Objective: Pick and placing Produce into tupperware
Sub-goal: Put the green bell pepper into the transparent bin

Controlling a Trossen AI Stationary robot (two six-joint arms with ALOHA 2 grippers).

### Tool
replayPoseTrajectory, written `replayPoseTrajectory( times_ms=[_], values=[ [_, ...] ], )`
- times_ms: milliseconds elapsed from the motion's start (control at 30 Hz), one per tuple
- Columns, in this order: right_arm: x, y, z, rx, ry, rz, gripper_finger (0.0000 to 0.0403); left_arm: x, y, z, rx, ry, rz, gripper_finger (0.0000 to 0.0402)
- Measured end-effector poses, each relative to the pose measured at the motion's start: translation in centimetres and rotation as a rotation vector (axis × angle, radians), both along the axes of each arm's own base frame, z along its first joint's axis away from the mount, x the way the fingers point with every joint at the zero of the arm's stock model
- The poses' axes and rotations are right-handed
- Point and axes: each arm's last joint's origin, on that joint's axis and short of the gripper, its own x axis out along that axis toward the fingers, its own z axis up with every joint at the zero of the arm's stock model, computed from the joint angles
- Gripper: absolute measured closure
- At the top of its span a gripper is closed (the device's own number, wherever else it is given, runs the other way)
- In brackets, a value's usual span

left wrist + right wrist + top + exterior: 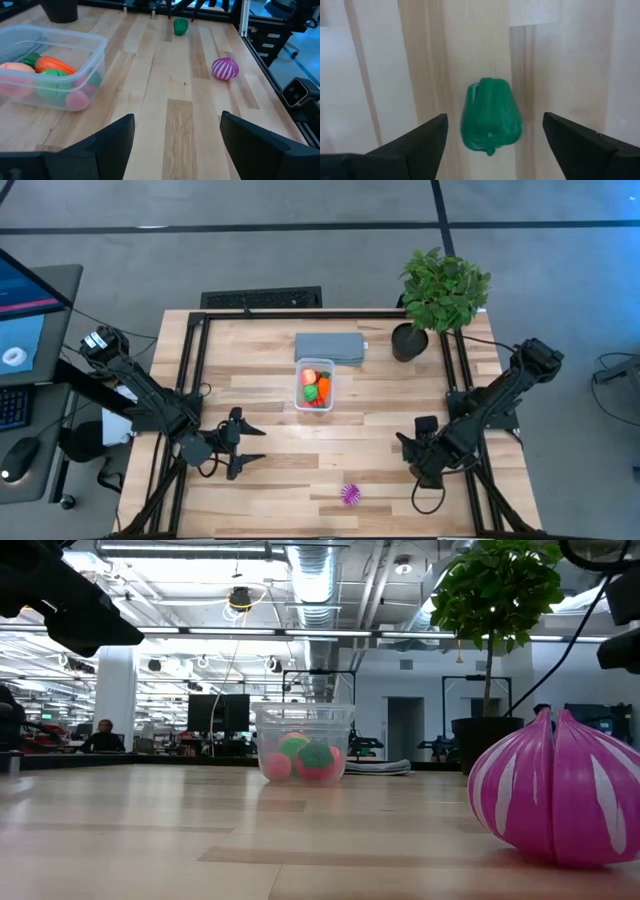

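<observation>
Two pieces of produce lay loose on the desk (pixel 260 480); the rest sat in the tub (pixel 314 383), so the task stood well advanced but unfinished.

Left gripper (pixel 243 443): released, fingers spread, nothing between them, parked over the left part of the desk, well apart from the tub.

Tub: near the desk centre, just in front of one grey pad (pixel 329 347). Contents as far as countable in the left wrist view: one orange piece (pixel 54 64), one green piece (pixel 52 84), and two pink pieces, one at the near wall (pixel 76 100). Some were partly hidden, so the count of at least four is a judgement.

Purple ball (pixel 350 494): one, on the desk near the front edge, between the two arms.

Right gripper (pixel 492 132): released, fingers standing wide on either side of one green pepper (pixel 491 116) without touching it. The pepper lay on the desk, right of the tub.

Remaining, by judgement: pepper, then ball.

One potted plant (pixel 440 290) stood at the rear right.
</observation>
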Motion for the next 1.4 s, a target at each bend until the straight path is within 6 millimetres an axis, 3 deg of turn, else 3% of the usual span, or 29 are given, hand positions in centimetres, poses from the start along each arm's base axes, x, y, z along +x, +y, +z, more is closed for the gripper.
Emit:
replayPoseTrajectory(
  times_ms=[167,867,1167,1400],
  values=[
    [-0.1,0.0,-0.7,0.031,0.0,-0.01,0.0038,0.0,0.0,0.0,0.002,-0.002,0.007,0.012],
    [0.9,-0.4,-3.1,0.014,0.123,-0.031,0.004,0.0,0.1,-0.1,0.012,0.002,0.012,0.012],
    [1.0,-0.5,-3.1,-0.001,0.107,-0.039,0.0069,0.0,0.1,-0.1,0.014,0.005,0.013,0.012],
    [1.4,-0.3,-4.4,-0.024,0.161,-0.053,0.0089,0.0,0.1,-0.1,0.013,0.005,0.012,0.012]
  ],
)
